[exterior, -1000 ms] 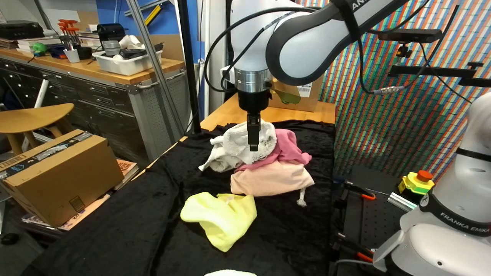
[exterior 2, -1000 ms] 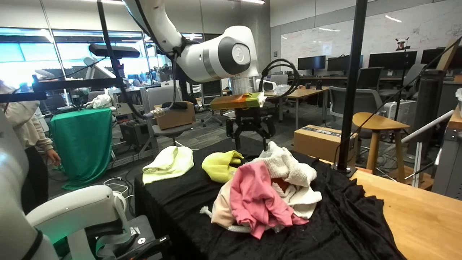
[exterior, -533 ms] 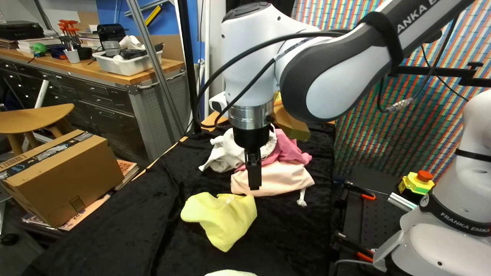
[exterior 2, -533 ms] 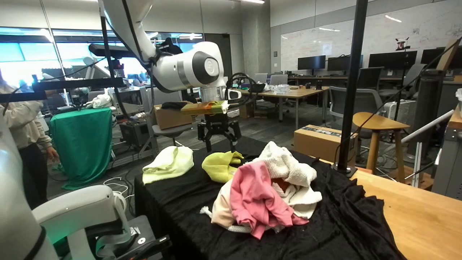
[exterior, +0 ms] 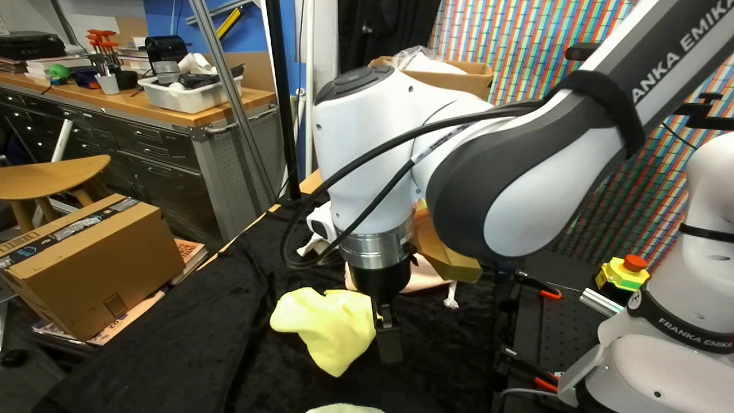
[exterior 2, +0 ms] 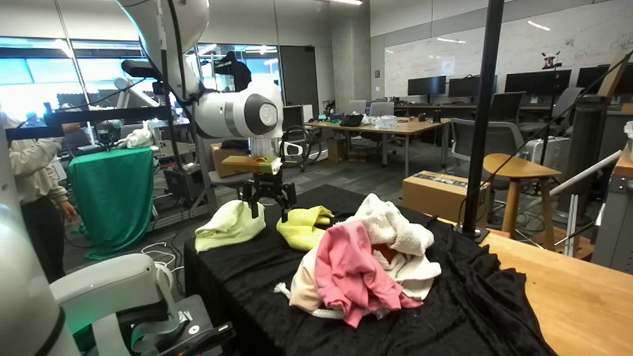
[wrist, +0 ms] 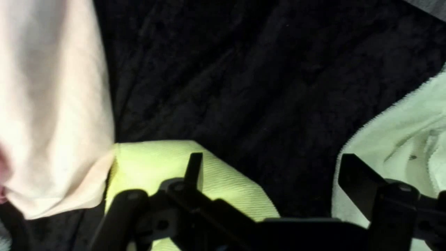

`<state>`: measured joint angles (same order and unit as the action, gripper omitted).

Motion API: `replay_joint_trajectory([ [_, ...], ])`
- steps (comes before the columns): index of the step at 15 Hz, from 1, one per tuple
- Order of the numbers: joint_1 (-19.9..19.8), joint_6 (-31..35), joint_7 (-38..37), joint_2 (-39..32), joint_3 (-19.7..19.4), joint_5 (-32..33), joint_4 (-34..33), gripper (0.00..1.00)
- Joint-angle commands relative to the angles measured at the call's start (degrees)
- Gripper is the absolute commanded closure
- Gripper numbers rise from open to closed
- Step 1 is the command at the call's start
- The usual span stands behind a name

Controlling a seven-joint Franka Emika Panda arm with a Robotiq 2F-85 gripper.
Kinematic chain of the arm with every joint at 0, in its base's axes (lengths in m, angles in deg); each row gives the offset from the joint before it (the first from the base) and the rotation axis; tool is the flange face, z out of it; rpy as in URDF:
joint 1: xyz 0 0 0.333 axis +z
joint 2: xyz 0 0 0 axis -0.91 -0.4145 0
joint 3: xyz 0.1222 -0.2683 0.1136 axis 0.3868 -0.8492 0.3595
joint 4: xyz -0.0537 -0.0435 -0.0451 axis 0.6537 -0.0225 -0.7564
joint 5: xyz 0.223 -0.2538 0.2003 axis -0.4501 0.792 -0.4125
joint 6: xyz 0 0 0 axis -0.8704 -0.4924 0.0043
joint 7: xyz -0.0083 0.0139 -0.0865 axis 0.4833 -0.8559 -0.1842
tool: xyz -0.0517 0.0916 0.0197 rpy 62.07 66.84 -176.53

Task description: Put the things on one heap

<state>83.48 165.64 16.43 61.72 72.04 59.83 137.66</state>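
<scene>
The white-and-grey arm (exterior: 533,201) (lettered FRANKA EMIKA) carries black cables (exterior: 401,141).

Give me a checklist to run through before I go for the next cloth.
1. Gripper open, nothing held: ok.
2. Yellow cloth on the heap: not ok, it lies beside it.
3. Pale green cloth on the heap: not ok, it lies apart.
4. Gripper centred over one cloth: not ok; the wrist view shows mostly black cover between the fingers.
5. Both fingers clear of the cloths: cannot tell, their height is hard to judge.
</scene>
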Motion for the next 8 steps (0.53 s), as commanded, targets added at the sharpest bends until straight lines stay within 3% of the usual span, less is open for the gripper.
replay_joint_trajectory([
  [1, 1.0, 1.2, -0.5, -2.4, 1.2, -5.1, -1.4, 0.0],
  [8, 1.9, 1.0, -1.0, -6.0, 2.6, -13.9, -4.3, 0.0],
])
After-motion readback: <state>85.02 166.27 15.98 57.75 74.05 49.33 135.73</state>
